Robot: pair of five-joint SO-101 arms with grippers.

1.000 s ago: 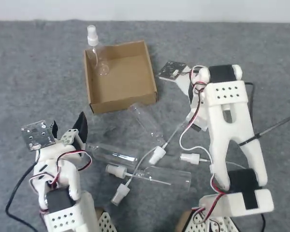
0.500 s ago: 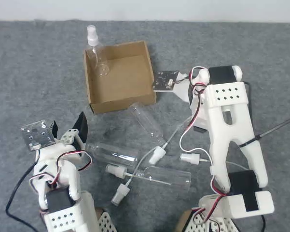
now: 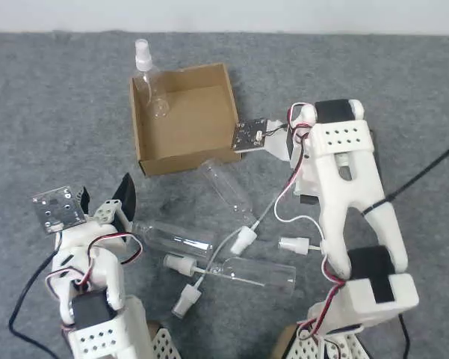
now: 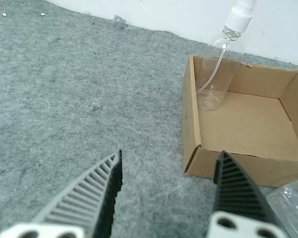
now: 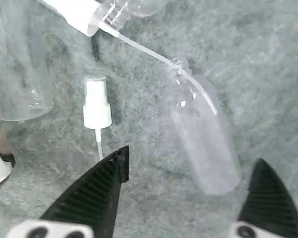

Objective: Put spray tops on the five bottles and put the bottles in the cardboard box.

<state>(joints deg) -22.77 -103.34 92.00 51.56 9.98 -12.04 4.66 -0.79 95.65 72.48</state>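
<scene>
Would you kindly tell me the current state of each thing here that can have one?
cardboard box: open-topped, upright, one bottle inside.
bottle in the box: spray top on, leaning in a corner.
bottle beside the box: lying down, no top.
bottle by the left arm: lying down, no top.
bottle nearest the arm bases: lying down, no top fitted.
loose spray tops: lying off the bottles.
left gripper: jaws open, empty.
right gripper: jaws open, empty.

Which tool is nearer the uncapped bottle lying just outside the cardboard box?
Right. The right tool hangs open to the right of that uncapped bottle; the left tool sits off to its side, beside another bottle.
</scene>
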